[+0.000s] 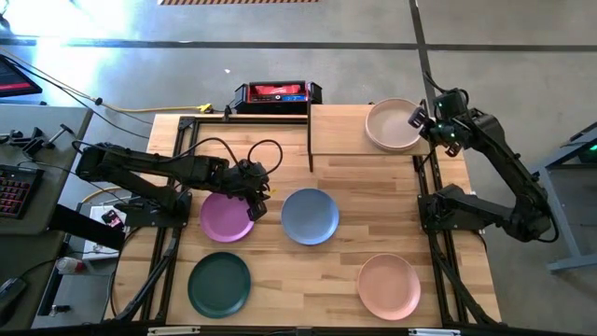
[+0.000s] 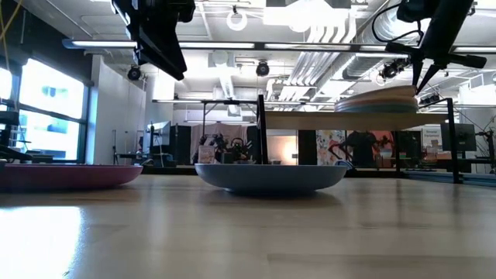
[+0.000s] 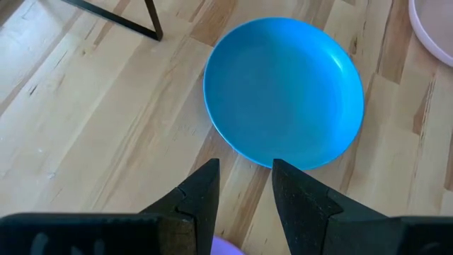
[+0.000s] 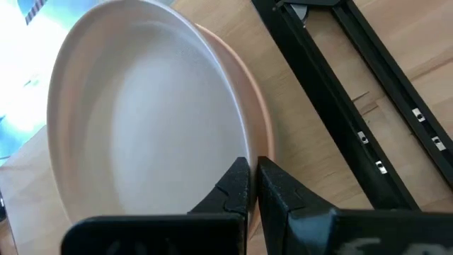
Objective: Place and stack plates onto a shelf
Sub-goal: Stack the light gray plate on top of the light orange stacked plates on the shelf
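Robotics lab or workshop: concrete floor [image 1: 112,70], exposed ceiling ducts [image 2: 325,58], keyboard [image 1: 14,191] beside wooden desk [image 1: 373,201].

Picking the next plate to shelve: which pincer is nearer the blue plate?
Left. The left pincer hangs open by the blue plate, over the purple plate. The right pincer, shut, is far off at the stack on the shelf.

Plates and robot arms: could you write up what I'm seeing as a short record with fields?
On shelf: stack of plates, cream on top
On table: purple plate, blue plate, dark green plate, pink plate
Left gripper: open, above the purple plate's edge
Right gripper: shut, at the stack's rim
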You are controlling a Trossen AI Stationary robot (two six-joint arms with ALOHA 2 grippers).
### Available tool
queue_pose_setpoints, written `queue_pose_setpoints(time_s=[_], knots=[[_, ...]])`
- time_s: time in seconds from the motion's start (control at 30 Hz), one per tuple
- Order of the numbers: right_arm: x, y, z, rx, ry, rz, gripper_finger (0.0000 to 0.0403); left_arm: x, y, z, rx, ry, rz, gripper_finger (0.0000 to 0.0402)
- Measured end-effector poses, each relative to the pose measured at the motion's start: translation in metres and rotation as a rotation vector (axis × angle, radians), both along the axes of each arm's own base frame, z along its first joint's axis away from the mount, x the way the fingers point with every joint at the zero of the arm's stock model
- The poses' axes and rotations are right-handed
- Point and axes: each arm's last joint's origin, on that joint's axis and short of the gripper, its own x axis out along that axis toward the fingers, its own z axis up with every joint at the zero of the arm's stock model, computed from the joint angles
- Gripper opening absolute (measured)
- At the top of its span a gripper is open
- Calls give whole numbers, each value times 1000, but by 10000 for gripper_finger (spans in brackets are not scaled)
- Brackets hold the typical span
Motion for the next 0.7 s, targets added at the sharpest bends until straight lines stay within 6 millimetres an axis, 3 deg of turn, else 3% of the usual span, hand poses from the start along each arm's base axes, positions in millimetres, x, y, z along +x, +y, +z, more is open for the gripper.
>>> queue_pose_setpoints(time_s=[0.7], knots=[[1,-1,0,-7,-5,17,1,0,0,0,0,-1,0,120]])
